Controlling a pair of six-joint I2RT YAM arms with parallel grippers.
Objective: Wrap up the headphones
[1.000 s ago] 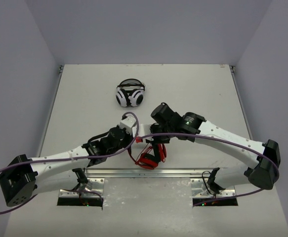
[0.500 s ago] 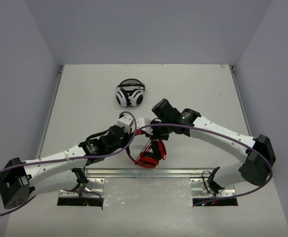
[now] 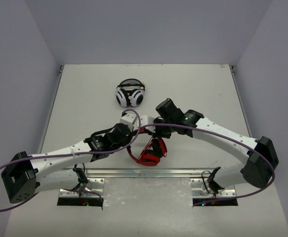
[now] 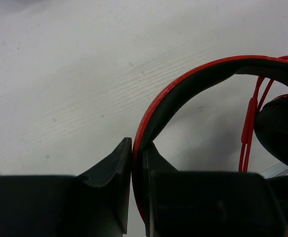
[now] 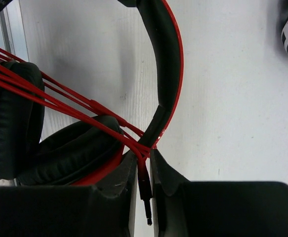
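Your left gripper [image 4: 136, 148] has its jaws clenched on the headband [image 4: 183, 86] of the red headphones [image 3: 149, 153], which sit at the near middle of the counter [image 3: 84, 98], close to its near edge and between your two arms. Whether the cups rest on the surface or hang just above it, I cannot tell. Your right gripper [image 5: 144, 160] has its jaws pinched on the thin red cable [image 5: 60, 98] at its plug [image 5: 144, 190], right beside the headband's lower end, with several strands already drawn across the black ear cushions [image 5: 64, 153]. Expect a light load: the band is stiff but springy and a sound place to hold, the cushions soft and liable to squash, and the cable limp, slick and easily slipped or kinked, so take it near the plug's sleeve and keep it taut. The white-and-black headphones [image 3: 130, 95] lie well apart on the far side. No brand, label or writing is legible anywhere.
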